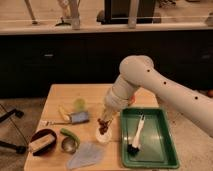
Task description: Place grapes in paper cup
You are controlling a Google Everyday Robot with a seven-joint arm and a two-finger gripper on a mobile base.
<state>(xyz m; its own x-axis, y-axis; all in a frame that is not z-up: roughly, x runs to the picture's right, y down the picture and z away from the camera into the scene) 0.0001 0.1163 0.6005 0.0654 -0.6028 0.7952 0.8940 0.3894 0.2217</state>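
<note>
The grapes [103, 125], a small dark reddish bunch, hang right under my gripper [106, 117] and reach down to the rim of the paper cup [102, 139]. The cup is short and white and stands upright on the wooden table [95, 92], just left of the green tray. My gripper comes down from the white arm [150, 82] and is shut on the top of the bunch. The lower berries sit at or just inside the cup's mouth.
A green tray [165, 150] with a brush [136, 135] lies right of the cup. To the left are a pale green cup [80, 103], a grey-blue object [80, 117], a green pepper-like vegetable [70, 136], a small metal cup [67, 145], a dark bowl [42, 141] and a pale blue cloth [85, 156].
</note>
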